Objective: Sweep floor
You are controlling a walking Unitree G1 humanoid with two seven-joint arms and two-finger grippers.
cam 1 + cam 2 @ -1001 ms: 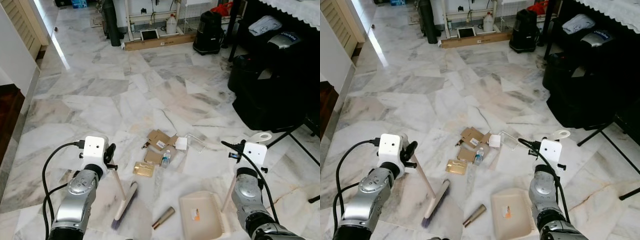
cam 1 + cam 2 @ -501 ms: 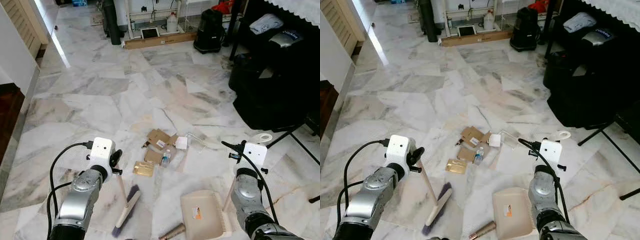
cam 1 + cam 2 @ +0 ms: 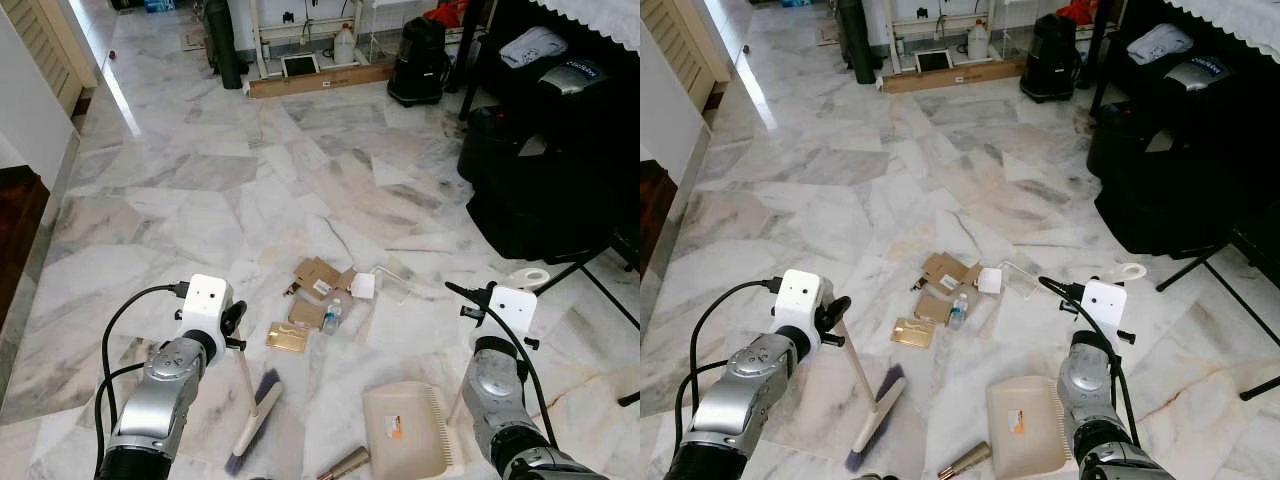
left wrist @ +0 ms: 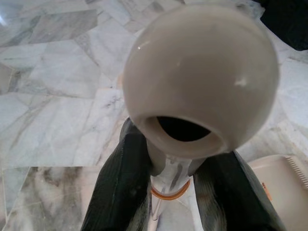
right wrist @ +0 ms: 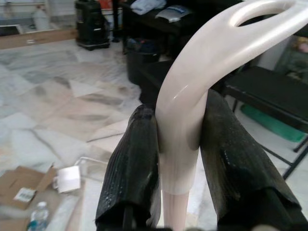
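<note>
My left gripper (image 3: 229, 335) is shut on the pale handle of a short broom (image 3: 254, 420), whose purple bristles rest on the marble floor. The left wrist view has the handle's rounded end cap (image 4: 199, 72) above the gripper (image 4: 173, 187). My right gripper (image 3: 478, 310) is shut on the long white handle (image 5: 202, 62) of a beige dustpan (image 3: 405, 428) lying flat on the floor. Litter sits between them: cardboard pieces (image 3: 315, 275), a small bottle (image 3: 331, 317), a white cup (image 3: 362, 286), a clear plastic box (image 3: 393, 285), a gold packet (image 3: 287, 338) and a brown tube (image 3: 345, 465) beside the pan.
Black bags and dark furniture (image 3: 540, 190) crowd the right side, with thin black stand legs (image 3: 590, 280) on the floor near my right arm. A black bin (image 3: 418, 62) and a long cardboard box (image 3: 320, 82) stand at the back. A dark wooden step (image 3: 20, 230) lies left.
My left gripper and the broom shifted right. The brown tube slid nearer to me, toward the dustpan's front corner. The right arm and the dustpan barely moved.
</note>
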